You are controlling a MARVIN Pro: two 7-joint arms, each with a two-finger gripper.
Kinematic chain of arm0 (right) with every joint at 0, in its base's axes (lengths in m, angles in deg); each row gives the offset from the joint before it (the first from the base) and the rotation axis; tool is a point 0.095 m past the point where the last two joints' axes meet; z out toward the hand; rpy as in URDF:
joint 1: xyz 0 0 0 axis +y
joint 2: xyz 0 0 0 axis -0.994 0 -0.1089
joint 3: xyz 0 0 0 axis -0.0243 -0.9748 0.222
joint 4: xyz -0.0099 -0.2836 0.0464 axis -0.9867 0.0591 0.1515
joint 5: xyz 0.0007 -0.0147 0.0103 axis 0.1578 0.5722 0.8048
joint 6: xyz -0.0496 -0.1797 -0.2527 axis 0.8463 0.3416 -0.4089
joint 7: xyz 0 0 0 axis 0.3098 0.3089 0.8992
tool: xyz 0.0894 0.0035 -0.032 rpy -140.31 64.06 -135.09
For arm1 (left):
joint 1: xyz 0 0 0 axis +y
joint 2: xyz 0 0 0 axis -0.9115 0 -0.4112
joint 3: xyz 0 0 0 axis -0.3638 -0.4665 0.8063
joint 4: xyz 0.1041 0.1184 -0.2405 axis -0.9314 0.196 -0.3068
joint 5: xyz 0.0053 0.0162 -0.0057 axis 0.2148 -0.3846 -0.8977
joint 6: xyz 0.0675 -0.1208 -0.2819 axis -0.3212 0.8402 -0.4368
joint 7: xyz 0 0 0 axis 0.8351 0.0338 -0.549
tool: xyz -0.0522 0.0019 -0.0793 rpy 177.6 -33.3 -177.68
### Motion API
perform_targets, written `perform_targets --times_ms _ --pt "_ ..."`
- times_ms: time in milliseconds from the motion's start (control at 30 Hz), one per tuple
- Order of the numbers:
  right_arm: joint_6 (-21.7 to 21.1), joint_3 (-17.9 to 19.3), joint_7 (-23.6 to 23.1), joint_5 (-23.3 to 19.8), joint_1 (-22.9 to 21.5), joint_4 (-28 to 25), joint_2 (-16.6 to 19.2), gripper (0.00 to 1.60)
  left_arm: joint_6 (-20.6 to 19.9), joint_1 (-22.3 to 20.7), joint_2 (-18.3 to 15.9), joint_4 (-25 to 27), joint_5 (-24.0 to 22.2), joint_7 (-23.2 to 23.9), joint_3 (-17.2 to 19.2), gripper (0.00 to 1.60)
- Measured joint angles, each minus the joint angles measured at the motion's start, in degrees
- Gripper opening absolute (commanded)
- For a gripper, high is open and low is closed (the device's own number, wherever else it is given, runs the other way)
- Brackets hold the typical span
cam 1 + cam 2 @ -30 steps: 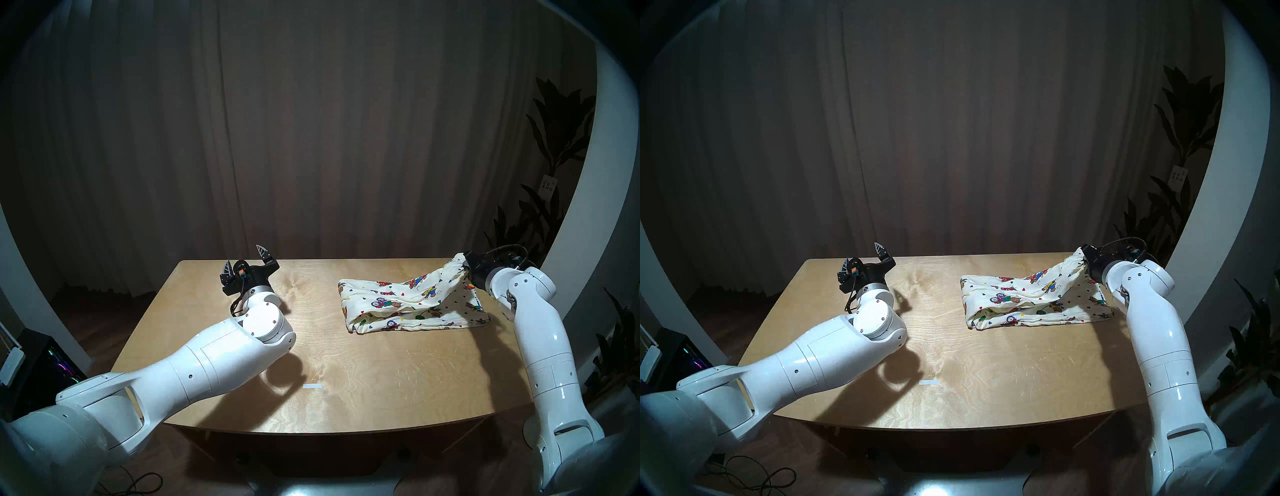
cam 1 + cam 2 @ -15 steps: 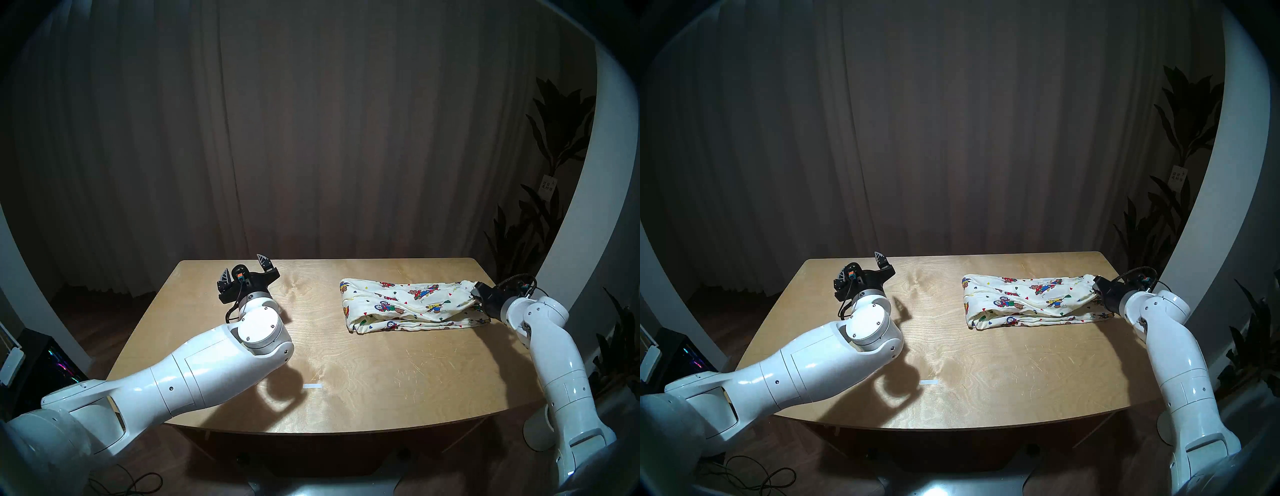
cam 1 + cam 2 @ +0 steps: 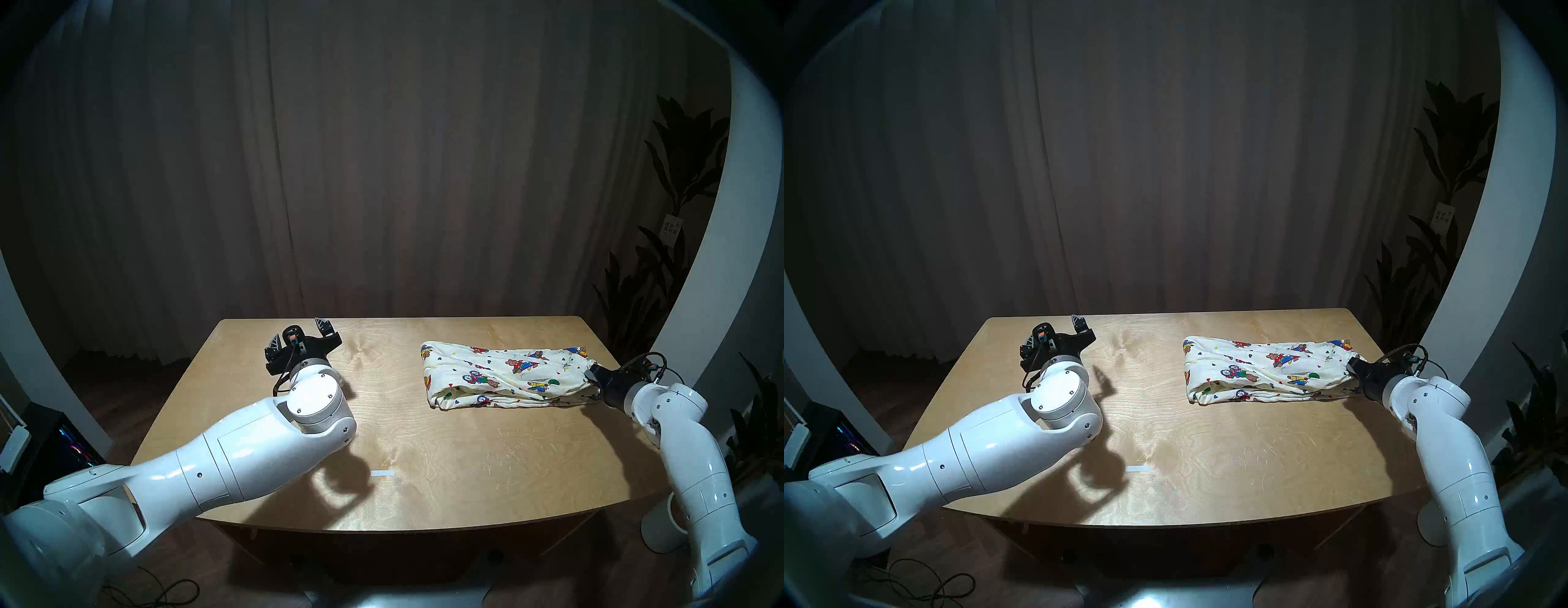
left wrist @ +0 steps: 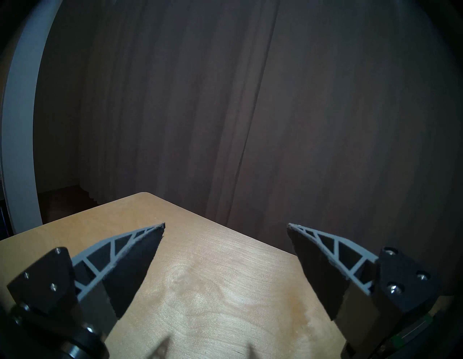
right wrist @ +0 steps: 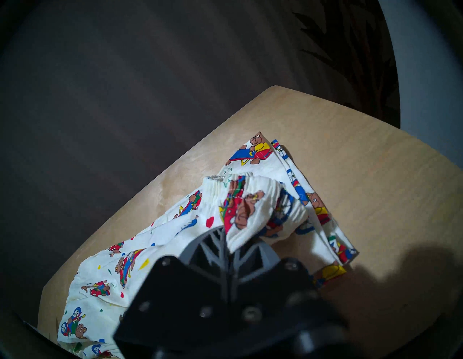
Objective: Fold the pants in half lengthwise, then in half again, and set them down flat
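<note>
While pinched at the gathered waistband by the right gripper (image 5: 226, 247), pants (image 3: 505, 378) lie as a long folded bundle toward the counter's (image 3: 424, 488) far right corner, waist end at the right edge. Folded in layers already, judging by the stacked edges. Probably close to done: last fold laid over, cloth nearly all down on the wood. Left to do, by the look of it: release the waistband, pull the gripper clear, perhaps flatten the puffy near-left end.

Left gripper (image 4: 225, 225) spread wide, holding nothing, hanging over the counter's far left corner, well apart from the pants.

From the head views: whole bundle, both arms, a small white strip (image 3: 382, 473) near the front edge. Shown only small there: the pinch itself, at the tip of the black gripper body. From the right wrist view: both fingers pressed together on bunched elastic, plus stacked hem layers just beside it. From the left wrist view: bare wood and curtain (image 4: 250, 100) only, no pants.
</note>
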Motion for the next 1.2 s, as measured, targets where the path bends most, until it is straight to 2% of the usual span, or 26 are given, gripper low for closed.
perform_targets --times_ms 233,467,800,967,1067,1200 --pt "-1.1 0.7 1.5 0.5 1.0 -0.9 0.6 1.6 -0.1 0.0 0.0 -0.1 0.0 0.8 0.1 1.6" --pt "-4.0 2.8 3.6 -1.6 2.4 -3.9 0.6 1.6 0.3 0.0 -0.4 -0.1 -0.2 1.2 0.4 1.6" --pt "-8.8 8.8 7.9 -2.7 6.8 -10.7 2.9 1.6 1.5 0.1 -1.6 0.3 -0.8 1.6 1.5 1.6" --pt "-9.3 12.6 6.7 -3.9 8.6 -14.7 3.2 1.6 3.0 0.2 -3.3 1.4 1.1 2.8 1.3 1.6" --pt "-8.5 12.7 5.6 -3.9 8.0 -16.7 3.3 1.6 3.3 0.2 -4.5 1.7 3.4 3.5 0.1 1.6" --pt "-7.2 11.0 4.0 -3.8 5.8 -19.9 3.8 1.6 4.1 0.5 -6.3 2.4 6.0 5.2 -1.6 1.6"
